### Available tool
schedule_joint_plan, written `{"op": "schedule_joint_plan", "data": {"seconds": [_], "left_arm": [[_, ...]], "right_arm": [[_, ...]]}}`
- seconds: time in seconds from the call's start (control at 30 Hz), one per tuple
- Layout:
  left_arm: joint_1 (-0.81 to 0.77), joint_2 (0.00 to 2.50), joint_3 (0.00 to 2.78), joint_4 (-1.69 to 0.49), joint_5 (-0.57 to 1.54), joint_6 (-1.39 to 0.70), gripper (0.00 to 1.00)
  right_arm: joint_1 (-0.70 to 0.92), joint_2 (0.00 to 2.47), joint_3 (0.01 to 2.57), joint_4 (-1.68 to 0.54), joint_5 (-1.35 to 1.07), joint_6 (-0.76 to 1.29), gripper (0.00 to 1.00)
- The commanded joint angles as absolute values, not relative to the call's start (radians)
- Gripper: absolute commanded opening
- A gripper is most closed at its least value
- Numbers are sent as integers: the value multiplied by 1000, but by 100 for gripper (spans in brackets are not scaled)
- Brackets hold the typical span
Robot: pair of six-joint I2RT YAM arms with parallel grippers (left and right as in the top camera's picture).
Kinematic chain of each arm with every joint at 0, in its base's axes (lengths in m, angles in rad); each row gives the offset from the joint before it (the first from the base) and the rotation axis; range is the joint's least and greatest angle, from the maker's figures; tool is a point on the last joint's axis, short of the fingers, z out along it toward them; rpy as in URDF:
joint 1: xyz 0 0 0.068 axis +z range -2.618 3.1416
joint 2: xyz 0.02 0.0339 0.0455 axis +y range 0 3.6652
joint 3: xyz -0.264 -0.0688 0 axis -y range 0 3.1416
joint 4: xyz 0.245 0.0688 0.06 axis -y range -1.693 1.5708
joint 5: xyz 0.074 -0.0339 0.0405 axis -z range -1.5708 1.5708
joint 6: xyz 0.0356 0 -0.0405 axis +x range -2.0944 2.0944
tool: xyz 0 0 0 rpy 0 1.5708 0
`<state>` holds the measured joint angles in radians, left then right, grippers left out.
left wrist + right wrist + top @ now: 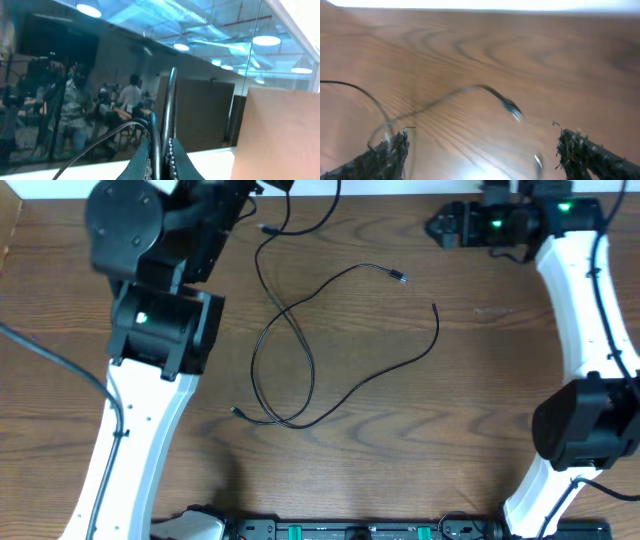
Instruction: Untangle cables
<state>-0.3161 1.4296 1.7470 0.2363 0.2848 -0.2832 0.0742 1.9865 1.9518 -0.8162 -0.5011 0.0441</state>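
Thin black cables lie looped and crossed on the middle of the wooden table. One plug tip points right and another end lies near it. A strand rises toward the top edge, where my left gripper is. In the left wrist view, that gripper is shut on a black cable and lifted, facing the room. My right gripper is open and empty at the far right. In the right wrist view, its fingers straddle bare table, with a cable plug just ahead. No white cable is in view.
The table is brown wood. The left arm's body covers the left side and the right arm's base stands at the right edge. A thick black robot cable crosses the far left. A brown panel fills the left wrist view's right side.
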Motion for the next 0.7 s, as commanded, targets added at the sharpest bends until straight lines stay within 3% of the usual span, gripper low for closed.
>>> {"op": "schedule_joint_plan", "data": {"seconds": [0.0, 0.27, 0.5, 0.67], "left_arm": [[-310, 1402, 1753, 245, 271, -267, 7], [-278, 1388, 1753, 239, 271, -267, 7], [-245, 1384, 1753, 182, 272, -268, 7], [-241, 1384, 1753, 158, 272, -268, 7]], "right_arm": [[153, 2059, 1966, -724, -678, 36, 96], [322, 2298, 1966, -283, -1011, 117, 99], [433, 2425, 1966, -156, -977, 134, 92], [534, 2514, 1966, -131, -763, 165, 82]]}}
